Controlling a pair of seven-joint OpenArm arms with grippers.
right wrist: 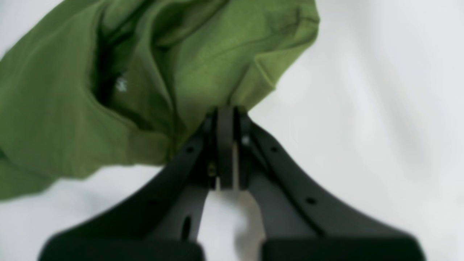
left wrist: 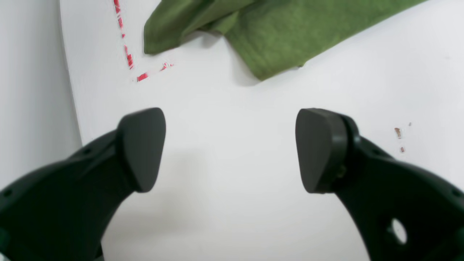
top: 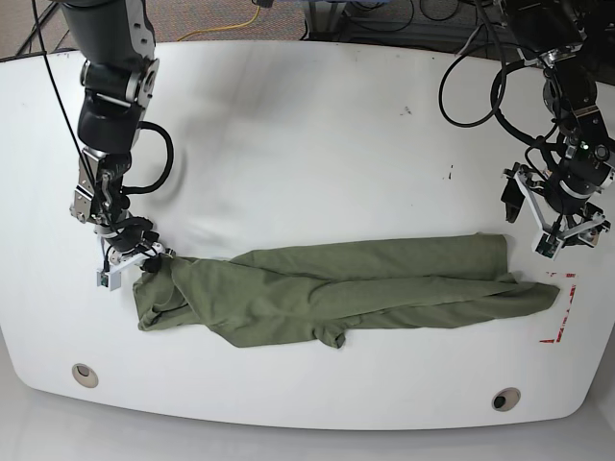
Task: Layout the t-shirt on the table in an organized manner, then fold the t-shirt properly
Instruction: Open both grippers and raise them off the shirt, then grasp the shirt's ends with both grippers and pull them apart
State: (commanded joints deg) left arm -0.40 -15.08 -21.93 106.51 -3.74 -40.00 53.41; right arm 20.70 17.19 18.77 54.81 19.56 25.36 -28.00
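across the near half of the table [top: 307, 115] lies the t-shirt [top: 327, 283], one olive-green garment, stretched into a long rumpled band from side to side, with folds doubled over along its near edge. its collar end is bunched at the base view's left, where the right tool [right wrist: 227, 119] is pinched shut on a fold of cloth beside the neck opening. the other end reaches toward the red tape marks [top: 562, 312] at the base view's right; which part of the shirt that end is cannot be told.

the left tool [left wrist: 230, 150] hangs above bare table with its two pads spread wide, holding nothing, just short of that cloth edge.

the step in hand looks like spreading the shirt flat. to do it well, the right tool would do best to keep its pinch and lift only slightly, while the left tool takes a single layer at the far end, so that the twisted middle can open rather than drag as a rope.

counted: one t-shirt, two tools, two round grommet holes [top: 85, 372] near the front edge.
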